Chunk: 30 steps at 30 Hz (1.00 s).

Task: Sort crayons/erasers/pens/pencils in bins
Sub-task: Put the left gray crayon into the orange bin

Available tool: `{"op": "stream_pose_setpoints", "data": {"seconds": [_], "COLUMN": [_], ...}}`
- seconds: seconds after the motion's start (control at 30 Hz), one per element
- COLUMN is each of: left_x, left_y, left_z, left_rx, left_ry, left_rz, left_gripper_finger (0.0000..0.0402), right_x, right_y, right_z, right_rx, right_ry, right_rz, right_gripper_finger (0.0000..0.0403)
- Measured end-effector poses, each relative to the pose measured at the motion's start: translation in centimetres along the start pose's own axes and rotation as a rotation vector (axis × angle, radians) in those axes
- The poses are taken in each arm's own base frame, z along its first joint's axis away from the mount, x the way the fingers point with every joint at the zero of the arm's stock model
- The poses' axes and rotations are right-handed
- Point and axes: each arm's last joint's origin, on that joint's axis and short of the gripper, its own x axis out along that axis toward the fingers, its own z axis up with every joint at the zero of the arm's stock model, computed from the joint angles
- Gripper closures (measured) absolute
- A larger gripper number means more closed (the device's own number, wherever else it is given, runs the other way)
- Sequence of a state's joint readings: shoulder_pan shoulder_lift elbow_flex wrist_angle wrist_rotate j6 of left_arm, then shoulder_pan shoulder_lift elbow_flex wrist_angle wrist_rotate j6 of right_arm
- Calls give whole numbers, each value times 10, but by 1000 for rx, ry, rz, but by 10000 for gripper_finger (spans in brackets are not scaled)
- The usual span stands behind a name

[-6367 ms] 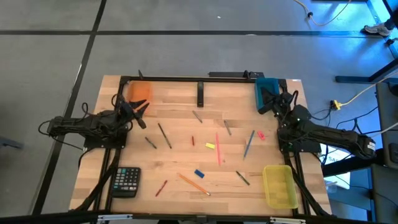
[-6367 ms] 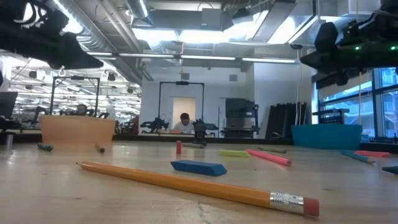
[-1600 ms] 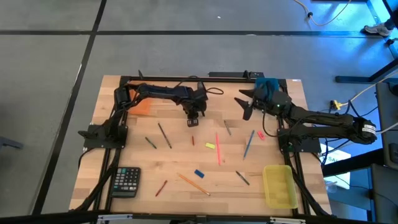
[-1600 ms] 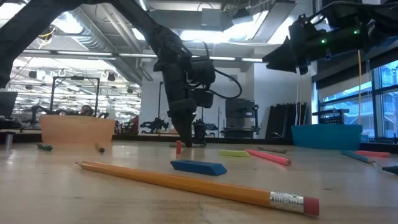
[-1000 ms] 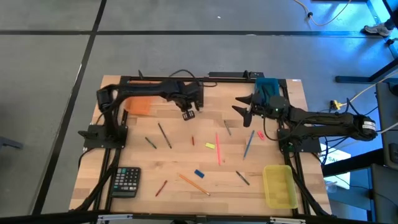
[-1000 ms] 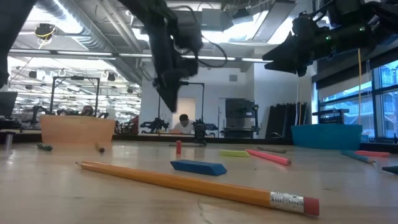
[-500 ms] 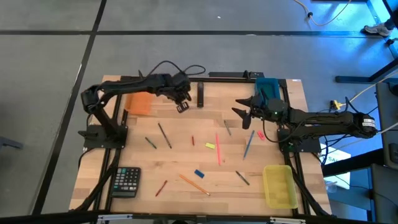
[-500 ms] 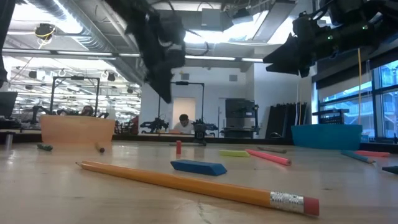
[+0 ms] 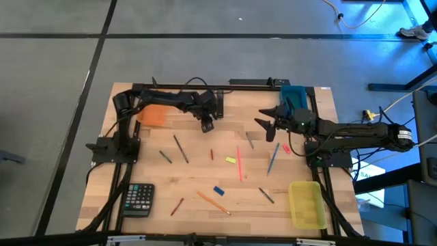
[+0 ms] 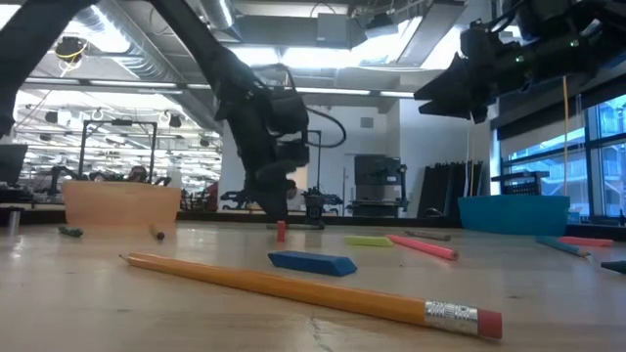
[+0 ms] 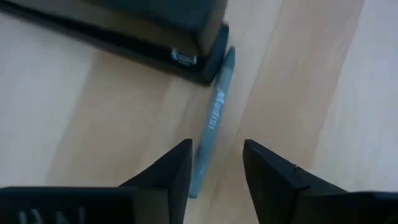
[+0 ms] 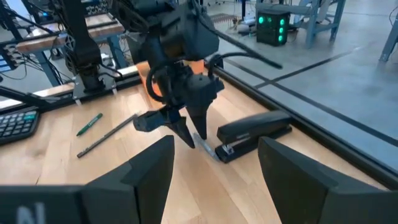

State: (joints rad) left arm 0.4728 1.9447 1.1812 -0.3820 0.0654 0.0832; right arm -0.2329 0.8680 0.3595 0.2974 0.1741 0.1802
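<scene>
My left gripper (image 11: pixel 214 167) is open and points steeply down at the far middle of the table (image 9: pixel 207 126). Its fingers stand on either side of a grey pen (image 11: pixel 210 134) that lies flat on the wood, one end beside the black bar-shaped thing (image 9: pixel 220 104). My right gripper (image 9: pixel 265 121) hangs open above the table, in front of the teal bin (image 9: pixel 292 99). The orange bin (image 9: pixel 151 113) is at the far left, the yellow bin (image 9: pixel 306 203) at the near right. A yellow eraser (image 9: pixel 231 160), a blue eraser (image 9: pixel 218 190) and a pink eraser (image 9: pixel 286 147) lie loose.
A black calculator (image 9: pixel 138 199) lies near left. Scattered over the middle of the table are an orange pencil (image 9: pixel 213 202), a long pink stick (image 9: pixel 239 162), a blue pen (image 9: pixel 273 157), dark pens (image 9: pixel 180 147) and short red crayons (image 9: pixel 211 154).
My left gripper, which was high above the table, swung away from the orange bin toward the middle of the table. It then sank to just above the wood over the grey pen, tipping more steeply down.
</scene>
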Motion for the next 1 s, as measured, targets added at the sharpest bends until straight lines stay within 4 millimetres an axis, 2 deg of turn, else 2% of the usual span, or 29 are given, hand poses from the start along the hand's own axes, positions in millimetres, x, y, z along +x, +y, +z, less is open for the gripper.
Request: {"op": "stream_pose_setpoints", "data": {"seconds": [0.27, 0.47, 0.7, 1.0], "left_x": [3, 2, 2, -3], "left_y": [3, 9, 5, -3], "left_z": [1, -3, -4, -4], "left_rx": [29, 3, 23, 5], "left_ry": [0, 37, 50, 52], "left_rz": [6, 26, 31, 27], "left_gripper_finger": [281, 335, 387, 392], "right_x": [0, 0, -1, -1], "right_y": [-1, -1, 2, 3], "right_z": [-6, -6, -6, -6], "right_rx": [9, 16, 14, 13], "right_ry": [60, 60, 58, 58], "right_rz": [-11, -9, 8, 11], "right_gripper_finger": [167, 167, 167, 167]}}
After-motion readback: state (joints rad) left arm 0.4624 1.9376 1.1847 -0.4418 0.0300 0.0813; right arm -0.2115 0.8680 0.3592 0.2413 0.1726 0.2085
